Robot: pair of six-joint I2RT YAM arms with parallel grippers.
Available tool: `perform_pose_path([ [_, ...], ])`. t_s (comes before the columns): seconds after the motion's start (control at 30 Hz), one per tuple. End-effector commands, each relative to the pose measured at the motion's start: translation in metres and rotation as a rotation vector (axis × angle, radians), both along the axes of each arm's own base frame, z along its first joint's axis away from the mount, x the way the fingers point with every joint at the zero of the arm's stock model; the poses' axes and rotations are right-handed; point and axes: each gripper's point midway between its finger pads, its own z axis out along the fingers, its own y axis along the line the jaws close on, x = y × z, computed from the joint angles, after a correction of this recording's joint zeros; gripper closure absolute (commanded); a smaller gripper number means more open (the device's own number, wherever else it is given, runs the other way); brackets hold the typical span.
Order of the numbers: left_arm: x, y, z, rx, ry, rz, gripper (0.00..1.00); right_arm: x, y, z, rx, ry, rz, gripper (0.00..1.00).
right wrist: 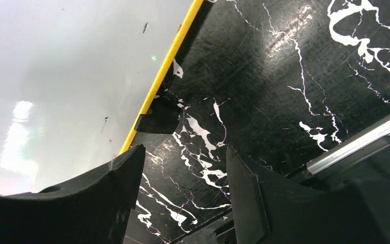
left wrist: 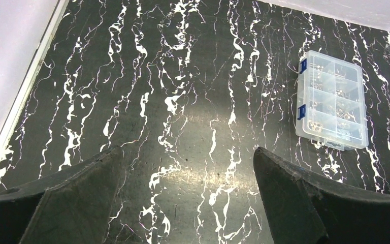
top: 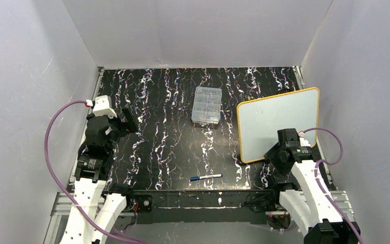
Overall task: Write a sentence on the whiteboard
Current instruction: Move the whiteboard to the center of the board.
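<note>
Spanning the whole workspace, a black marble-veined table [top: 157, 117] is recorded. The whiteboard [top: 279, 124] is seen lying on it directly ahead of the right gripper [right wrist: 185, 151], its yellow-framed edge running up beside one finger; its face is noted as plain white. The right jaws are held partly apart over bare tabletop, nothing gripped. A clear compartment box [top: 207, 105] is logged ahead and to the right of the left gripper [left wrist: 188, 150], whose jaws are spread wide and hold nothing. A blue-ended marker [top: 205, 177] is found between both hands, nearer the bases.
</note>
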Motion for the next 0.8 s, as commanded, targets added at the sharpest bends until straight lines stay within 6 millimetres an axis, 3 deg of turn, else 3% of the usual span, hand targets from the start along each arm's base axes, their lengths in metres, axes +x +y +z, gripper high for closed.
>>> perform_pose_path([
  [0.0,0.001,-0.001,0.001,0.012,-0.017,-0.005,0.02,0.008,-0.006,-0.002,-0.021,-0.026,-0.048,0.32],
  [0.37,0.002,-0.006,-0.001,0.003,-0.010,-0.026,0.02,0.038,0.001,0.010,-0.007,-0.140,0.041,0.40],
  [0.5,0.003,-0.008,-0.001,0.002,-0.008,-0.033,0.02,0.038,-0.001,0.012,-0.021,-0.149,0.050,0.41],
  [0.77,0.004,-0.011,-0.001,-0.003,-0.007,-0.044,0.02,0.033,0.001,-0.004,0.001,-0.129,0.020,0.46],
])
